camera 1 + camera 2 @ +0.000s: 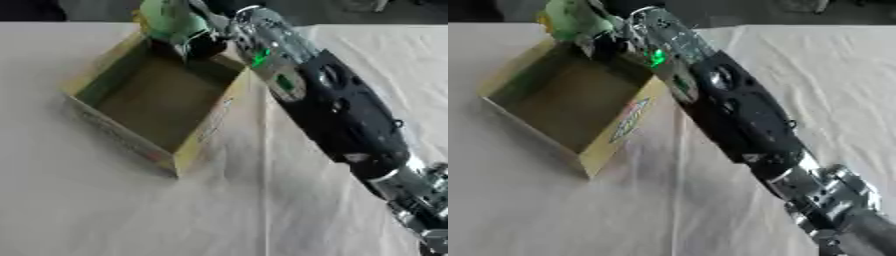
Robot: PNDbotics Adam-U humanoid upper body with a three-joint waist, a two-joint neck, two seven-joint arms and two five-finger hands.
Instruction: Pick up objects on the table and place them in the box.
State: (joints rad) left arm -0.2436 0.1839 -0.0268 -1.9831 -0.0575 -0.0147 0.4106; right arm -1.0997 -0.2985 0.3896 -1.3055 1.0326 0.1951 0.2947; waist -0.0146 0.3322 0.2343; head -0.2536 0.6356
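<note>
A: Where's the green object [168, 20]?

B: Clasped in the right hand [203, 42], just above the hand's fingers, over the far corner of the box [199, 131].

A: How should the drop go?

B: I'd carry it further over the open floor below the hand, lower it inside the walls, then uncurl the fingers.

A: Which way does it point?

B: Its long axis seems to run upward, away from the hand toward the far edge. Its exact shape I can't tell.
</note>
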